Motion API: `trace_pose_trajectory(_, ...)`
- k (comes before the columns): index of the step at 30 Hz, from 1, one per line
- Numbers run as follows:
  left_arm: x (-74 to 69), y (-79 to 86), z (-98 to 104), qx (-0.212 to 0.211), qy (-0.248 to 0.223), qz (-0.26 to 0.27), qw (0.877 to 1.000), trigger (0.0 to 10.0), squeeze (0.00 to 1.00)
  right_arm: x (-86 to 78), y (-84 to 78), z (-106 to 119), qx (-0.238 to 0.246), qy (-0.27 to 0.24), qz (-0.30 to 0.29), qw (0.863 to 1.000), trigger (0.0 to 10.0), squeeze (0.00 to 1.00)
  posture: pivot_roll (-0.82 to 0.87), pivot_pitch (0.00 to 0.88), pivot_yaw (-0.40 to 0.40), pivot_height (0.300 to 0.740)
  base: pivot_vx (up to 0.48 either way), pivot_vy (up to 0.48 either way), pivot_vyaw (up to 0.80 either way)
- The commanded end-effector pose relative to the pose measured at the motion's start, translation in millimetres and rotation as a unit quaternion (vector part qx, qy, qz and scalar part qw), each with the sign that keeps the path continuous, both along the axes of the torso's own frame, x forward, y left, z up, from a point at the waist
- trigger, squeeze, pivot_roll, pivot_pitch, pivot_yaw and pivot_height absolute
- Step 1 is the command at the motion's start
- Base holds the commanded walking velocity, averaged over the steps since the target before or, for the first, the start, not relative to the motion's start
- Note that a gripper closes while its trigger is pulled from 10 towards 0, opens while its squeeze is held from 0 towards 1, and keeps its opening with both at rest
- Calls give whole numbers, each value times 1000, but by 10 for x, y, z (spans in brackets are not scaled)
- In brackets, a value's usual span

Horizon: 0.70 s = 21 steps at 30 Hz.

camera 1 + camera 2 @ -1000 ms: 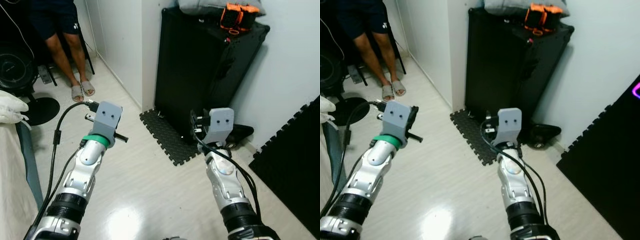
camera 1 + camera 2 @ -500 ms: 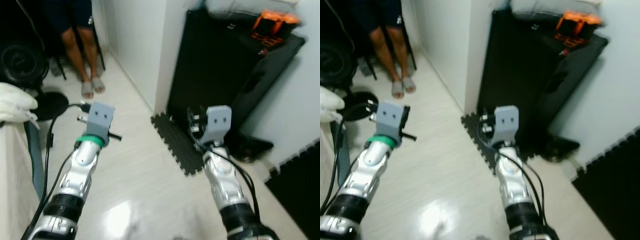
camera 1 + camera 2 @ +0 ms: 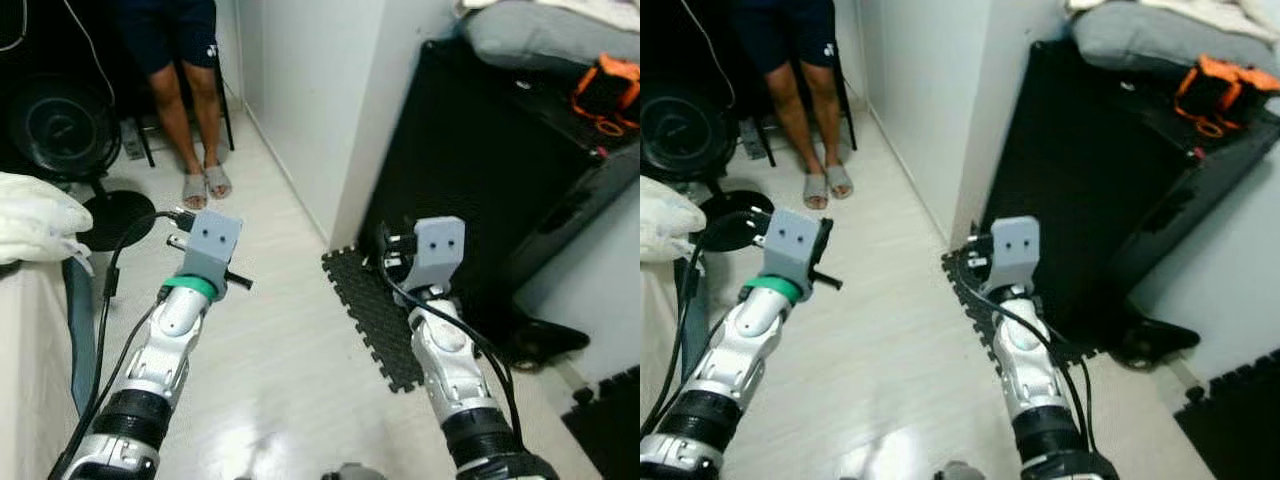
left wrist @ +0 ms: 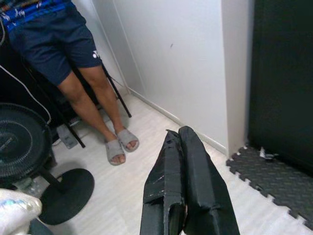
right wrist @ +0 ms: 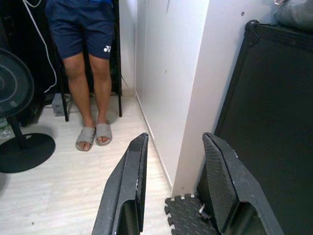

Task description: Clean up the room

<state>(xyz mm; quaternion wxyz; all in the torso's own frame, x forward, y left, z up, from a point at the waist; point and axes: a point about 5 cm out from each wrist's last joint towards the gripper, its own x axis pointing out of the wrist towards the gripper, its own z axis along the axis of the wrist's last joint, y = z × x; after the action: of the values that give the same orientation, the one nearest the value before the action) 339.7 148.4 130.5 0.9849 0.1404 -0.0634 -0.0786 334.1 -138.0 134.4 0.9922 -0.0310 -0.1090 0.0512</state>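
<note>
Both arms are raised over the pale floor [image 3: 280,360], holding nothing. My left gripper [image 4: 177,135] has its two black fingers pressed together, pointing toward the white wall corner and a person's sandalled feet [image 4: 120,144]. My right gripper [image 5: 173,138] is open and empty, aimed at the wall corner beside the tall black case [image 5: 264,98]. An orange strap bundle [image 3: 605,88] and a grey cushion [image 3: 540,35] lie on top of that case. A black shoe [image 3: 545,340] lies on the floor at its foot.
A person [image 3: 190,90] stands in front of a chair at the back left, next to a black standing fan [image 3: 55,125] with a round base. White bedding [image 3: 35,215] lies on a bed at my left. A black foam mat [image 3: 375,310] borders the case.
The whole picture has shifted as the camera moved: the case now sits further right and the person and fan more central. Both arms keep the same pose.
</note>
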Motion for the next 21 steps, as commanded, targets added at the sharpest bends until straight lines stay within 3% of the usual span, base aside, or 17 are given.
trace_pose_trajectory(1,-22,-42,-62,2,10,-7,1000,10000,0,-26,-70,-60,-2,11,-13,1000,10000,0,-51,35,54,722,360,0,0)
trace_pose_trajectory(21,-1,-72,-54,6,10,-14,1000,10000,0,-51,-73,-76,2,13,-15,1000,10000,0,-53,43,59,722,403,0,0)
